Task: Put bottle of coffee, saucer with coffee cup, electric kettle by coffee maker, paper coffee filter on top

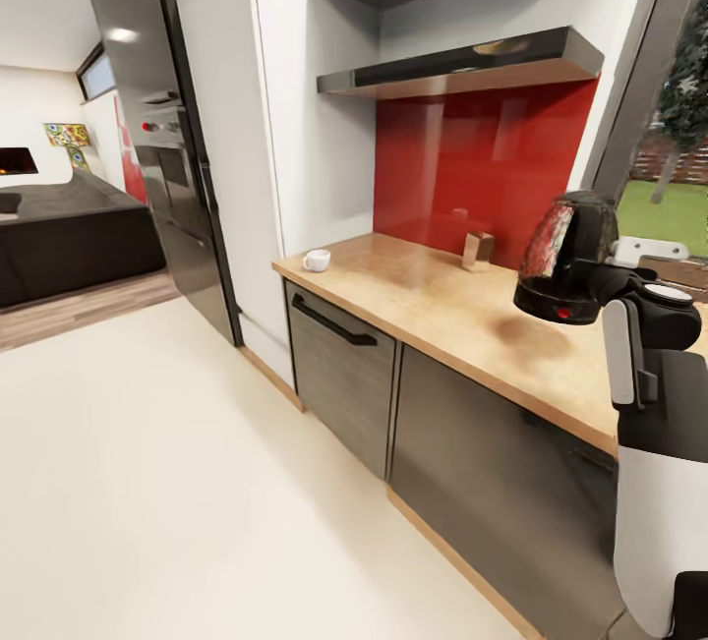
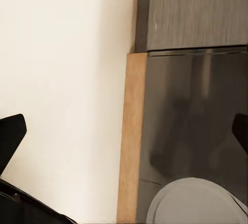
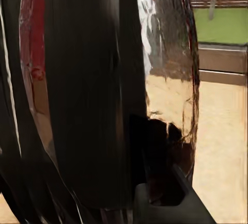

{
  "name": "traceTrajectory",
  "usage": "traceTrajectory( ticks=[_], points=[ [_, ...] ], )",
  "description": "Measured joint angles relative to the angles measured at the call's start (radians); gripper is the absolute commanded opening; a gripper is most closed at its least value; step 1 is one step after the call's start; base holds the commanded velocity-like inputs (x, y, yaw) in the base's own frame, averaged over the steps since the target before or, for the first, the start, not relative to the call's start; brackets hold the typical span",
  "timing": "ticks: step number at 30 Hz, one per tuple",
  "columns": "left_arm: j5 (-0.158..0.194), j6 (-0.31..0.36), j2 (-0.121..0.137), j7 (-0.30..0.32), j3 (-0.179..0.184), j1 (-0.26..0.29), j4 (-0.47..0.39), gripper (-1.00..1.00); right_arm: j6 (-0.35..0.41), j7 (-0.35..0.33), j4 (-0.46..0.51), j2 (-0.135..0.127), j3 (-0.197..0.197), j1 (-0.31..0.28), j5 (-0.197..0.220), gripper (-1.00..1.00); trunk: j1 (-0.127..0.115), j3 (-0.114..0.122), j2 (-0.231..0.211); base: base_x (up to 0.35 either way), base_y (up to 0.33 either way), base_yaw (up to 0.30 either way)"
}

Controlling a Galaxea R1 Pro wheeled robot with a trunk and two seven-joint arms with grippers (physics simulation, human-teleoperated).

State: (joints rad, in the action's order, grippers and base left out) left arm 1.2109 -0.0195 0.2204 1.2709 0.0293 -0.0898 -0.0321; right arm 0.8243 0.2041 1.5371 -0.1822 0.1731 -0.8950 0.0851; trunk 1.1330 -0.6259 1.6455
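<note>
The wooden counter [image 1: 433,301] runs from near right to far left beneath a red backsplash [image 1: 472,163]. Above its right part the right end effector [image 1: 598,278] grips the electric kettle [image 1: 565,257], glossy black with a clear body, by its handle. The small white coffee cup [image 1: 316,260] sits at the counter's far-left corner. The left end effector [image 2: 124,131] hangs open.

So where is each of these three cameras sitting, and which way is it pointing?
Head view: on the robot's head, looking down over the wooden countertop; its right arm holds the electric kettle above it.
Left wrist view: on the left arm, facing the pale floor and dark cabinet fronts; dark fingertips at the edges.
Right wrist view: on the right arm, pressed close to the kettle.
Shared: the head and right wrist views both show the kettle and countertop.
</note>
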Motion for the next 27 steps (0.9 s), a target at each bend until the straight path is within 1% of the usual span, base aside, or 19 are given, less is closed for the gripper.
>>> traceTrajectory(
  ticks=[5, 8, 9, 10, 11, 12, 13, 15, 16, 17, 18, 19, 20, 21, 22, 23, 24, 26, 27],
  points=[
    [0.000, 0.000, 0.000, 0.000, 0.000, 0.000, 0.000, 1.00, 0.000, 0.000, 0.000, -0.001, 0.002, 0.000, -0.002, -1.00, 0.000, 0.000, 0.000, -0.332, 0.000, -0.007],
    [0.000, 0.000, 0.000, 0.000, 0.000, 0.000, 0.000, 1.00, 0.000, 0.000, 0.000, -0.012, 0.002, -0.002, -0.002, -1.00, 0.000, 0.000, 0.000, -0.332, 0.000, -0.002],
    [0.000, 0.000, 0.000, 0.000, 0.001, 0.000, -0.001, 1.00, -0.001, -0.011, 0.001, -0.037, 0.001, -0.004, 0.002, -1.00, 0.000, 0.000, 0.000, -0.332, 0.000, 0.000],
    [0.000, 0.000, 0.000, 0.000, 0.001, 0.000, -0.001, 1.00, 0.003, -0.029, 0.000, -0.045, 0.002, -0.004, -0.018, -1.00, 0.000, 0.000, 0.000, -0.332, 0.000, 0.000],
    [0.000, 0.000, 0.000, 0.000, 0.001, 0.000, -0.001, 1.00, 0.002, -0.059, 0.000, -0.051, 0.002, -0.005, -0.006, -1.00, 0.000, 0.000, 0.000, -0.327, 0.000, 0.000],
    [0.000, 0.000, 0.000, 0.000, 0.001, 0.000, -0.001, 1.00, 0.002, -0.131, 0.000, -0.064, 0.001, -0.006, 0.006, -1.00, 0.000, 0.000, 0.000, -0.319, 0.000, 0.000],
    [0.000, 0.000, 0.000, 0.000, 0.001, 0.000, -0.001, 1.00, 0.001, -0.141, 0.000, -0.071, 0.001, -0.006, 0.025, -1.00, 0.000, 0.000, 0.000, -0.308, 0.000, 0.000],
    [0.000, 0.000, 0.000, -0.001, 0.001, 0.000, -0.001, 1.00, 0.003, -0.148, 0.000, -0.095, 0.003, -0.008, -0.022, -1.00, 0.000, 0.000, 0.000, -0.300, 0.000, 0.000],
    [0.000, 0.000, 0.000, -0.001, 0.002, 0.000, -0.001, 1.00, 0.003, -0.154, 0.000, -0.116, 0.002, -0.011, -0.004, -1.00, 0.000, 0.000, 0.000, -0.270, 0.000, 0.000],
    [0.000, 0.000, -0.001, -0.001, 0.002, 0.000, -0.001, 1.00, 0.073, -0.207, -0.013, -0.171, 0.000, -0.056, 0.020, -1.00, 0.000, 0.000, 0.000, -0.264, 0.000, 0.000],
    [0.000, 0.000, -0.001, -0.002, 0.002, 0.000, -0.001, 1.00, 0.098, -0.221, -0.001, -0.178, 0.003, -0.075, -0.019, -1.00, 0.000, 0.000, 0.000, -0.261, 0.000, 0.000],
    [0.000, 0.000, -0.001, -0.002, 0.002, 0.000, -0.001, 1.00, 0.111, -0.231, -0.001, -0.180, 0.005, -0.082, -0.015, -1.00, 0.000, 0.000, 0.000, -0.255, 0.000, 0.000],
    [0.000, 0.000, -0.001, -0.002, 0.002, 0.000, -0.001, 1.00, 0.130, -0.255, -0.001, -0.186, 0.018, -0.093, 0.010, -1.00, 0.000, 0.000, 0.000, -0.252, 0.000, 0.000],
    [-0.001, 0.000, -0.001, -0.002, 0.002, 0.000, -0.001, 1.00, 0.137, -0.272, -0.001, -0.190, 0.029, -0.097, 0.011, -1.00, 0.000, 0.000, 0.000, -0.244, 0.000, 0.000],
    [-0.001, 0.000, -0.001, -0.002, 0.002, 0.000, -0.001, 1.00, 0.143, -0.289, -0.001, -0.195, 0.042, -0.101, -0.003, -1.00, 0.000, 0.000, 0.000, -0.236, 0.000, 0.000],
    [-0.001, 0.000, -0.001, -0.002, 0.002, 0.000, -0.001, 1.00, 0.154, -0.351, -0.001, -0.218, 0.071, -0.110, -0.003, -1.00, 0.000, 0.000, 0.000, -0.233, 0.000, 0.000],
    [-0.001, 0.000, -0.001, -0.002, 0.003, 0.000, -0.001, 1.00, 0.157, -0.373, -0.001, -0.230, 0.079, -0.112, -0.010, -1.00, 0.000, 0.000, 0.000, -0.226, 0.000, 0.000],
    [-0.001, 0.000, -0.001, -0.002, 0.003, 0.000, -0.001, 1.00, 0.164, -0.441, -0.001, -0.265, 0.096, -0.120, -0.005, -1.00, 0.000, 0.000, 0.000, -0.219, 0.000, 0.000],
    [-0.001, 0.000, -0.001, -0.002, 0.003, 0.000, -0.001, 1.00, 0.165, -0.453, -0.001, -0.272, 0.098, -0.120, -0.005, -1.00, 0.000, 0.000, 0.000, -0.210, 0.000, 0.000]
  ],
)
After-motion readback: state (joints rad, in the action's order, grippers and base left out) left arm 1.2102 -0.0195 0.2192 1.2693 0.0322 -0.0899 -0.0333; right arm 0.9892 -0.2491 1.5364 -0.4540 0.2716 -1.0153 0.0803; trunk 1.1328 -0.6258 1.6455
